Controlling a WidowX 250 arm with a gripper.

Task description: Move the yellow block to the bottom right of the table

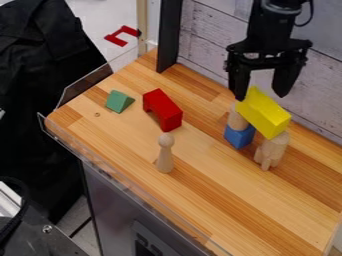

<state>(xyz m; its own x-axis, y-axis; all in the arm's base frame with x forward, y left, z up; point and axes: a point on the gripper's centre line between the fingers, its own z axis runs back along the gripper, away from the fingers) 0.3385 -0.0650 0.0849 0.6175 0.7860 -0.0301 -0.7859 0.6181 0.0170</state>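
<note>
Overhead, the black two-finger gripper [261, 96] is held pointing straight down, its fingers spread, above the glossy yellow rectangular block [264, 112], which is perched across a tan wooden cylinder [236, 120] and a pale, irregular wooden piece [272, 149].

Toward the left of the worktop [207, 200] lies the wedge [118, 102], with the arch [167, 111] just to its right. The peg figure [165, 159] stands in front of the arch. Further right, the cylinder [236, 119] sits on the cube [238, 136], with the post [272, 148] beside them, slightly nearer. The oblong block [264, 113] slants from cylinder to post, above the gap; contact with either is unclear.
</note>
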